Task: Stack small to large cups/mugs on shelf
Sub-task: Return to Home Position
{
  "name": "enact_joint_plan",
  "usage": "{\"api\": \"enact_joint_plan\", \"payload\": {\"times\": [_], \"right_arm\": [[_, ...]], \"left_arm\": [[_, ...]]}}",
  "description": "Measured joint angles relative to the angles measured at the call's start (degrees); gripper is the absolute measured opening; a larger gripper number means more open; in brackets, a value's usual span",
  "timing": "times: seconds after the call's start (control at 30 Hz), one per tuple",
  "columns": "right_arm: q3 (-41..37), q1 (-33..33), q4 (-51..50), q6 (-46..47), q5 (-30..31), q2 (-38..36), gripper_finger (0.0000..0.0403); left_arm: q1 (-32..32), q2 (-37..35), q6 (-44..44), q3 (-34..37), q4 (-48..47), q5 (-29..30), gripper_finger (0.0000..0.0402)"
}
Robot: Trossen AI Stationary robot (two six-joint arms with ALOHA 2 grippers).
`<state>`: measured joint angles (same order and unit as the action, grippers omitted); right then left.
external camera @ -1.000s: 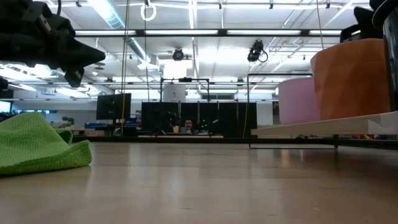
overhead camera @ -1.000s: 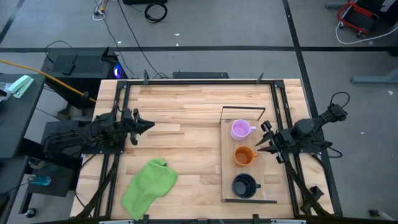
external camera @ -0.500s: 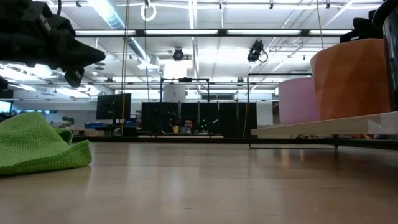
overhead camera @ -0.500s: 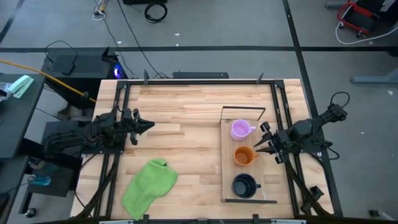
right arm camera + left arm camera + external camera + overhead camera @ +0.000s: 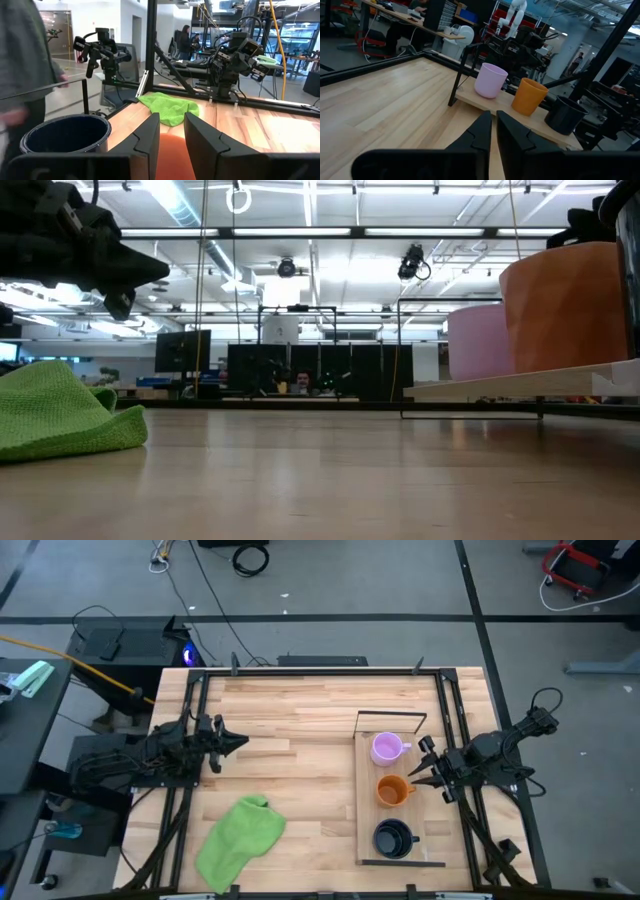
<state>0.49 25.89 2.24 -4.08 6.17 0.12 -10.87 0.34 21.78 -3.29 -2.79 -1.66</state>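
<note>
Three mugs stand upright in a row on the light-wood shelf [image 5: 404,802] at the table's right: light purple [image 5: 385,748] farthest, orange [image 5: 392,790] in the middle, black [image 5: 393,838] nearest. My right gripper [image 5: 420,764] is open just right of the orange mug. In the right wrist view its fingers [image 5: 150,131] stand apart with the orange mug [image 5: 172,156] showing between them, and no touch shows. My left gripper [image 5: 236,743] is shut and empty, above the table's left half. It points toward the mugs [image 5: 529,96].
A crumpled green cloth [image 5: 240,837] lies at the near left of the table. The shelf's black wire frame [image 5: 388,714] rises at its far end. Black rails [image 5: 190,720] run along both table sides. A blurred person [image 5: 27,60] shows in the right wrist view.
</note>
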Motion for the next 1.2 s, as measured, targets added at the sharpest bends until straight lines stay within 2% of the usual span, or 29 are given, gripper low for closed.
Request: {"api": "enact_joint_plan", "payload": {"times": [1.2], "right_arm": [[0.0, 0.0, 0.0, 0.0, 0.0, 0.0, 0.0096]], "left_arm": [[0.0, 0.0, 0.0, 0.0, 0.0, 0.0, 0.0029]]}}
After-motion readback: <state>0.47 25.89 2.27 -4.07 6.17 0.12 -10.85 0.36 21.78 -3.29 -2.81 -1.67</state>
